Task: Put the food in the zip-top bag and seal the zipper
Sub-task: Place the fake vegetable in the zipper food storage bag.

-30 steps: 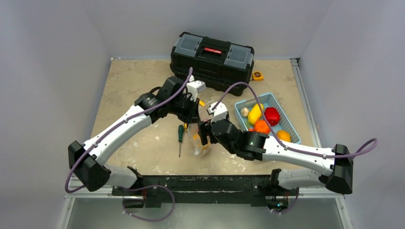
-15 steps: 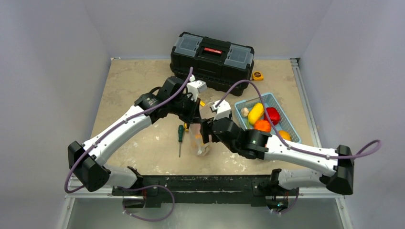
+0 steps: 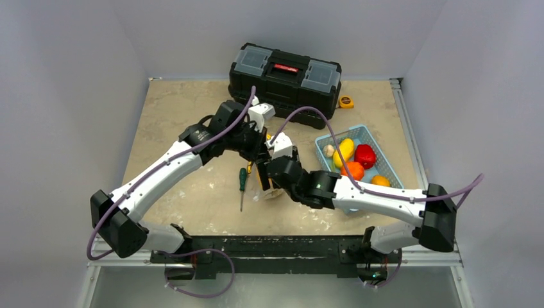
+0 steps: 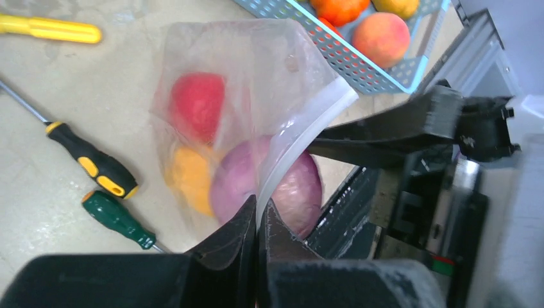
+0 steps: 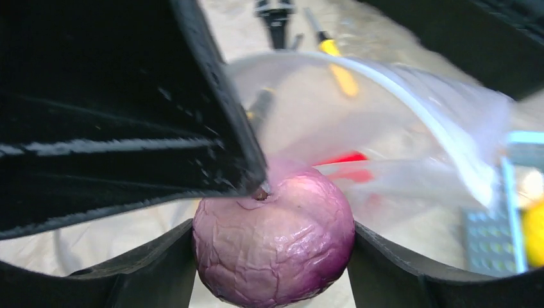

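Over the beige table (image 3: 192,115) my left hand (image 4: 256,212) pinches the zip-top bag (image 4: 256,77) by its zipper (image 4: 308,135); my right hand (image 5: 272,253) grips the purple onion (image 5: 276,224), bag mouth at its twelve o'clock.

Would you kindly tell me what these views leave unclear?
- Top view: zip-top bag mostly hidden under the right arm.
- Left wrist: blue basket cut off by the top edge.
- Right wrist: red food behind the purple onion blurred through the film.
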Robot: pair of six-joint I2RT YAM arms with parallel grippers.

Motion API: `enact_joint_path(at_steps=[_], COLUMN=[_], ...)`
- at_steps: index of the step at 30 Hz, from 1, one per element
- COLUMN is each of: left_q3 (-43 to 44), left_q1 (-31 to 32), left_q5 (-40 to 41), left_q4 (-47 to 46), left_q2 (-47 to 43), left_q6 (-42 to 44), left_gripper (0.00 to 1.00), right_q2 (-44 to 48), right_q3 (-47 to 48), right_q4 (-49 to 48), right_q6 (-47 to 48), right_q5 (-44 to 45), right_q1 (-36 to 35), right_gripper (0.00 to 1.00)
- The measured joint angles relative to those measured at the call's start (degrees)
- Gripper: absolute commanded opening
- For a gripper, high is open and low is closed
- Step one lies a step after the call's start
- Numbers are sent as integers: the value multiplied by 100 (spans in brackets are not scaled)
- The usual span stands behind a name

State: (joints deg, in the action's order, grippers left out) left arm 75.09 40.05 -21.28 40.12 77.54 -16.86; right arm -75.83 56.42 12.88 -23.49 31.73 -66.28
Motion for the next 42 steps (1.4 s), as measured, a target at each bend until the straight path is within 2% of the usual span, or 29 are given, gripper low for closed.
enact_joint_path(at_steps=[4,7,10,14,18,21,31,35,42], left_q3=[0,0,0,0,0,2,0,2,101], left_q1=[-105,-35,33,31,-20,-28,13,9,-13], left_q5=[345,350,363,461,623,715,555,173,-304], left_q4=[-221,-96,-9,98,201,234,227,151,114], left_q2=[20,9,7,2,-44,-48,-48,-4,413], left_q6=[-59,-57,-55,-52,-28,-4,-11,-9,2], left_gripper=[0,0,0,0,0,0,0,0,0], right_q2=[-417,-302,245,979,1152,1123,422,420,7], right_q3=[807,756,214,-400,-616,-632,-177,-168,562], right_q4=[1416,1578,940,-11,-542,-730,-428,-494,234], right_q6=[-944,-1292,-1143,-780,-457,-332,485,920,1502], right_q5=[1139,1478,1222,420,-155,-476,-1290,-1285,-1165], right_q1=[-210,-205,-144,-111,-79,-83,-197,-205,-498], right_gripper=[9,17,20,21,26,26,30,32,37])
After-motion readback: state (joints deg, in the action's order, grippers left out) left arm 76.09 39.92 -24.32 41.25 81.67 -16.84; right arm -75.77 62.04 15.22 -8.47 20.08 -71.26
